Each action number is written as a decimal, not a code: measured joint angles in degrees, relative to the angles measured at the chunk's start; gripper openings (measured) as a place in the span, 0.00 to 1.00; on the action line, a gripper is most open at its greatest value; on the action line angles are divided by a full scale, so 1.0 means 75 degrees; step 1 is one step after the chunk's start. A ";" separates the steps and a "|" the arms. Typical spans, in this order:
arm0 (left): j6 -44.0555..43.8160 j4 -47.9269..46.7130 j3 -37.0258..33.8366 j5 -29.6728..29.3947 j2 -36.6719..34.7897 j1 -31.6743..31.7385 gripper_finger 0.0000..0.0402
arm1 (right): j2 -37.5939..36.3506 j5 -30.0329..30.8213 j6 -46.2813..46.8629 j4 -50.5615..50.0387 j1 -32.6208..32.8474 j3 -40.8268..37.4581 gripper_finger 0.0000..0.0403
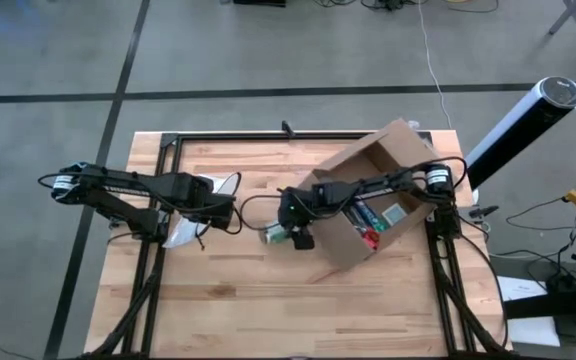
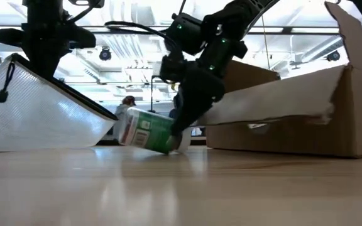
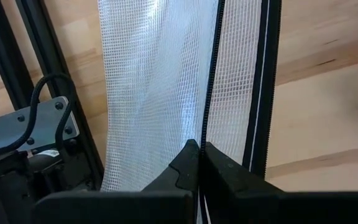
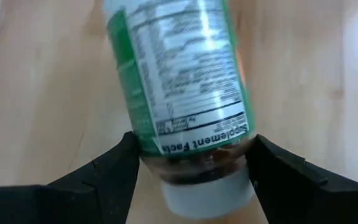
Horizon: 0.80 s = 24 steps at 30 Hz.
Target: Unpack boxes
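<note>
The brown cardboard box [image 1: 340, 165] stands open at the table's far right, one flap [image 2: 351, 44] upright. A bottle [image 2: 144, 130] with a green and white label and a white cap [image 4: 207, 194] lies tilted just left of the box, with my right gripper [image 1: 294, 234] around it. On the left, my left gripper [image 1: 204, 208] is shut on a translucent mesh zip pouch [image 2: 36, 113]. My left gripper pinches the pouch at its black zipper line [image 3: 207, 124] between two shut fingers, coming from above and pointing down. The pouch hangs slanted below the gripper, with its lower edge [image 2: 17, 148] on the table. My right gripper has the bottle between its two fingers, just above the cap, at the lower end of the label [image 4: 194, 140]. The fingers [image 4: 114, 171] slant down from the table's right side and lie across the bottle. The cap end is low by the table, the other end raised.
A red thing [image 1: 372, 238] and other small items [image 1: 395, 213] lie inside the box. Black frame rails [image 1: 158, 180] run along the table's left, far and right sides. A black and white cylinder [image 1: 523, 120] stands off the table's right. Bare wood [image 1: 268, 310] spans the near half.
</note>
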 joint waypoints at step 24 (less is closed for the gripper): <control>0.0130 0.0125 0.0000 0.0003 0.0004 0.0000 0.00 | -0.0033 -0.0888 0.0688 0.0070 -0.0017 -0.0035 0.49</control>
